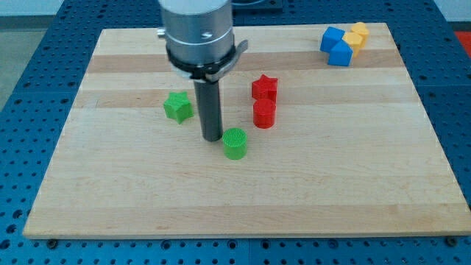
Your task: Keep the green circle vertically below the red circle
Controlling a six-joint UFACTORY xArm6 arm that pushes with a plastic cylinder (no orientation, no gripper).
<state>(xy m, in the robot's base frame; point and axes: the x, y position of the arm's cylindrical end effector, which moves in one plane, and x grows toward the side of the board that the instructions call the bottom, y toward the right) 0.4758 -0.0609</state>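
The green circle [235, 143] is a short green cylinder near the board's middle. The red circle [264, 113] is a red cylinder up and to the right of it, with a small gap between them. My tip [213, 138] is the lower end of the dark rod, just left of the green circle, close to or touching its left side. The rod rises to a grey metal arm at the view's top.
A red star [264, 87] sits right above the red circle, touching it. A green star [178, 107] lies left of the rod. Two blue blocks [336, 46] and yellow blocks [357, 35] cluster at the top right corner of the wooden board [110, 199].
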